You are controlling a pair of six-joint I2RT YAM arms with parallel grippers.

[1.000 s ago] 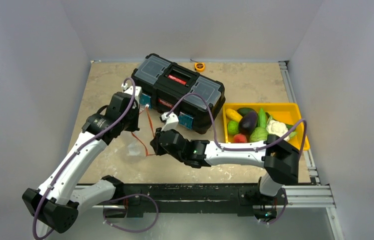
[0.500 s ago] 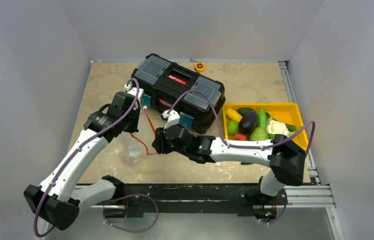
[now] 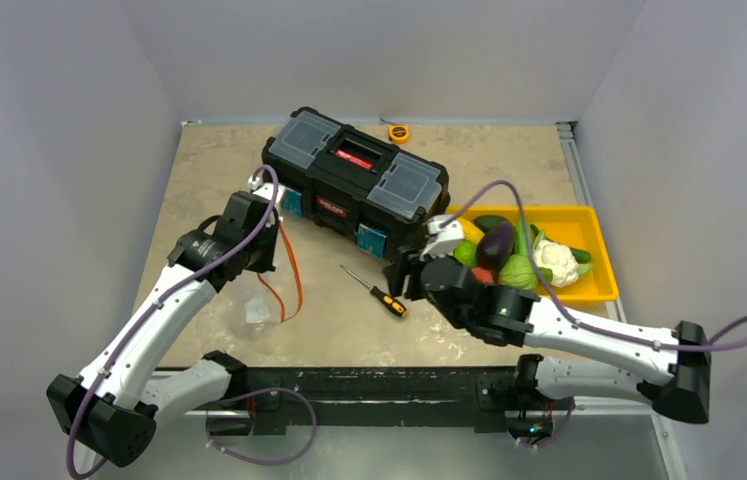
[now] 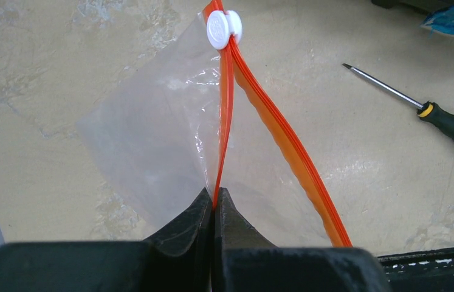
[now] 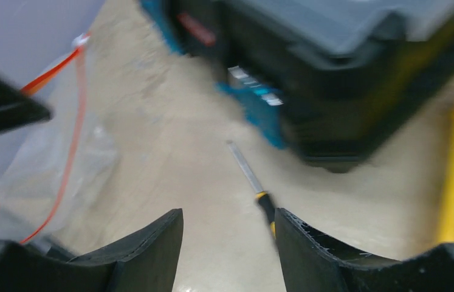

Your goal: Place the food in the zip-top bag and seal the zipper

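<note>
Early stage | I am pinching the zipper (image 4: 285,149) with my left hand (image 4: 214,198), bag (image 4: 145,134) hanging open over the counter (image 4: 346,170) | right hand (image 5: 228,222) spread, empty | food (image 3: 509,255) lying in the tray (image 3: 589,222), nothing bagged, sealing left.

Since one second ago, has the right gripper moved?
Yes. The right gripper went right, from the zip-top bag toward the yellow tray, judged against the toolbox.

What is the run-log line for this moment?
left claw: shut on bag; right claw: open, empty; food: in yellow tray; zipper: open
</note>
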